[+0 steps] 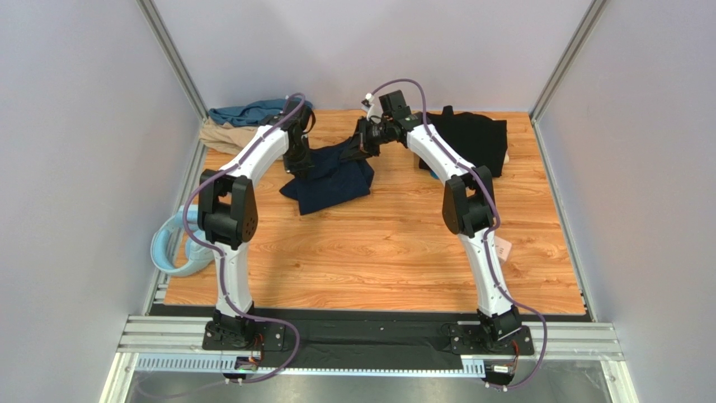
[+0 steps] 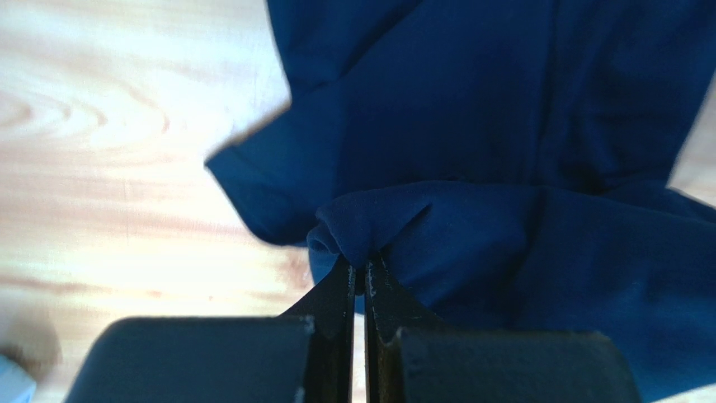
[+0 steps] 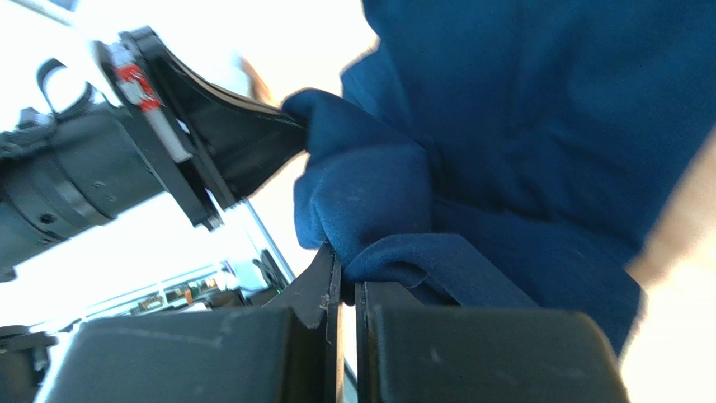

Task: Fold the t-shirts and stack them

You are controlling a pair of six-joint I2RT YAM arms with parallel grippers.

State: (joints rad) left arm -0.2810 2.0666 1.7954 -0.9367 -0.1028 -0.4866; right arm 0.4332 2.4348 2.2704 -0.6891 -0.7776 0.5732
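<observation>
A dark navy t-shirt (image 1: 332, 180) hangs bunched above the middle back of the table, held up by both arms. My left gripper (image 1: 301, 161) is shut on a pinched fold at its left edge; the left wrist view shows cloth (image 2: 471, 143) squeezed between the jaws (image 2: 360, 264). My right gripper (image 1: 360, 144) is shut on the shirt's upper right edge, navy cloth (image 3: 521, 126) draping over its jaws (image 3: 343, 267). A black t-shirt (image 1: 472, 141) lies at the back right. A teal t-shirt (image 1: 252, 112) sits on a tan t-shirt (image 1: 225, 136) at the back left.
A pale blue plastic ring (image 1: 172, 245) hangs off the table's left edge beside the left arm. A small white object (image 1: 502, 248) lies near the right arm. Grey walls close in the wooden table (image 1: 378, 252) on three sides.
</observation>
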